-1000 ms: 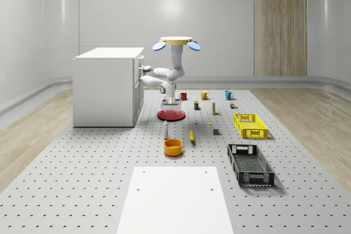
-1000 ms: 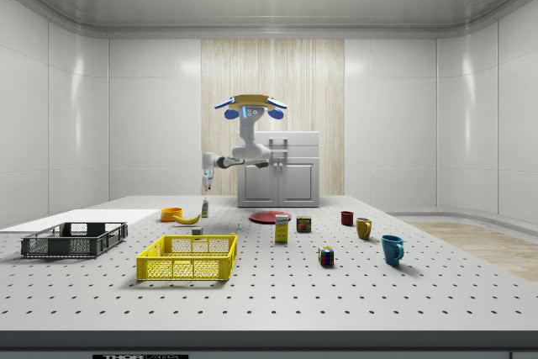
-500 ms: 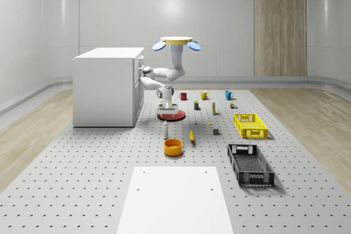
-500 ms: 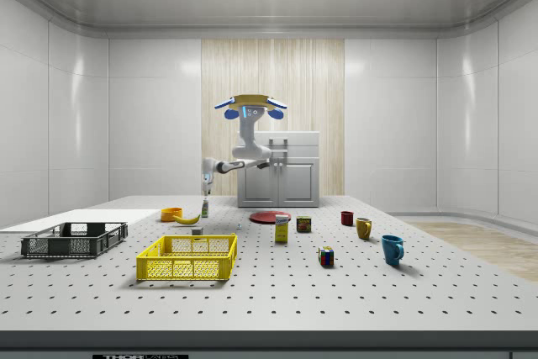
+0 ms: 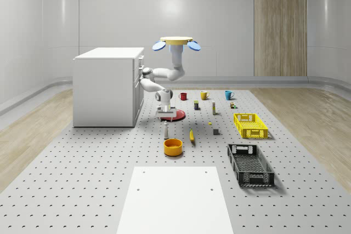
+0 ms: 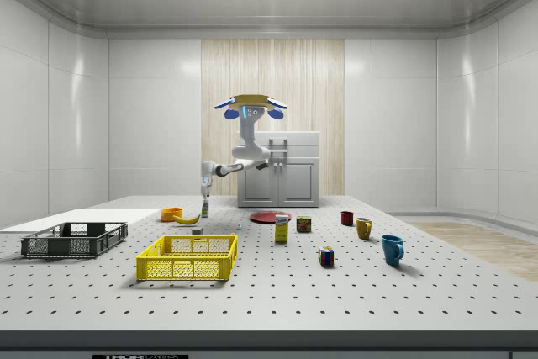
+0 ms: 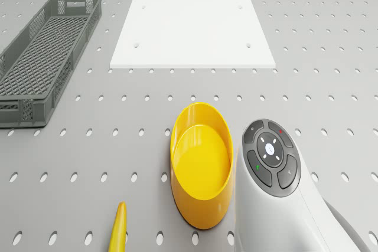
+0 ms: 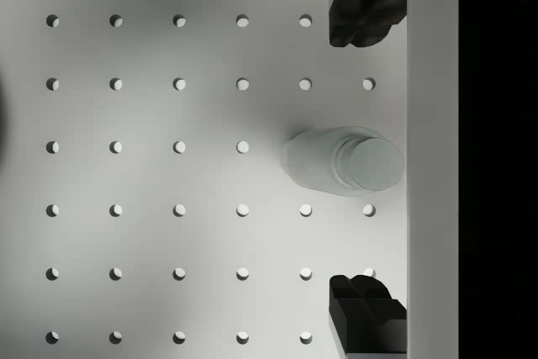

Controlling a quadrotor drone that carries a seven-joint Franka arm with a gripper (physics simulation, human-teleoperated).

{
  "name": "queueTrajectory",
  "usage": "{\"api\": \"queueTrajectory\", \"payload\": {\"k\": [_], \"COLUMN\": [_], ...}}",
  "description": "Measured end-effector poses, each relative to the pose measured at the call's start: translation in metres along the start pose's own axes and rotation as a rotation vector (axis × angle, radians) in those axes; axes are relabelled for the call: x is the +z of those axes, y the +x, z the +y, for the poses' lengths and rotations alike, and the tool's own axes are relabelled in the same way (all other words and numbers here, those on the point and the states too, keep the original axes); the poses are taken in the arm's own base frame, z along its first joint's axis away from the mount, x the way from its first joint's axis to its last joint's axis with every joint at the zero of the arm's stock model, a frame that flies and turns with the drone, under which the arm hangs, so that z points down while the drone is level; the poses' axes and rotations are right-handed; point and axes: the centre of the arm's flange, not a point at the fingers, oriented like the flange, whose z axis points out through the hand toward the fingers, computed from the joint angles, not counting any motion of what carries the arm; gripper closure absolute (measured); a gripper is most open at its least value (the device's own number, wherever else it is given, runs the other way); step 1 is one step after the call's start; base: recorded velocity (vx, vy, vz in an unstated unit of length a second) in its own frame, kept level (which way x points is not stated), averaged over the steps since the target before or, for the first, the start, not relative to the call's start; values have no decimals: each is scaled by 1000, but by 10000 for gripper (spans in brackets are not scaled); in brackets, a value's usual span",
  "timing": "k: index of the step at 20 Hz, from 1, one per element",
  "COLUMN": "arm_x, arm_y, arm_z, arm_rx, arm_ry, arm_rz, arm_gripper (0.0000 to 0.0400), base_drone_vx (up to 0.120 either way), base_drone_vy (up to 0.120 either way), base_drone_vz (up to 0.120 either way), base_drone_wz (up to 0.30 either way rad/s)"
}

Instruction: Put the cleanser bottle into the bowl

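The cleanser bottle stands upright on the perforated table, just behind the orange bowl. The side view has the bottle right of the bowl. My gripper points down directly above the bottle, a short way over its cap. In the wrist view the bottle is seen from above, between the two black fingers, which stand wide apart; the gripper is open and holds nothing. The drone hovers high above the table, beside the cabinet. The drone view looks down on the bowl.
A white cabinet stands at the whole-scene view's left. A red plate lies behind the bottle and a banana to its right. Yellow crate, black crate and mugs sit further right. A white board lies in front.
The arm has moved down, taking the gripper from higher up to just above the cleanser bottle. The drone has held its place.
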Motion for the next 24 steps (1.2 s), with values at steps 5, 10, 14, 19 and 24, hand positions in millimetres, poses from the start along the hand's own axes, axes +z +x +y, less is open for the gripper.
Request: {"api": "queueTrajectory", "payload": {"k": [5,10,14,19,24], "arm_x": [10,17,20,23,24], "arm_y": [3,3,1,1,0], "arm_z": [2,1,-1,-2,-2], "arm_rx": [0,0,0,0,0], "arm_ry": [0,0,0,0,0], "arm_rz": [0,0,0,0,0], "arm_gripper": [0,0,0,134,235], "base_drone_vx": [0,0,0,0,0], "base_drone_vy": [0,0,0,0,0], "base_drone_vz": [0,0,0,0,0], "base_drone_wz": [0,0,0,0,0]}}
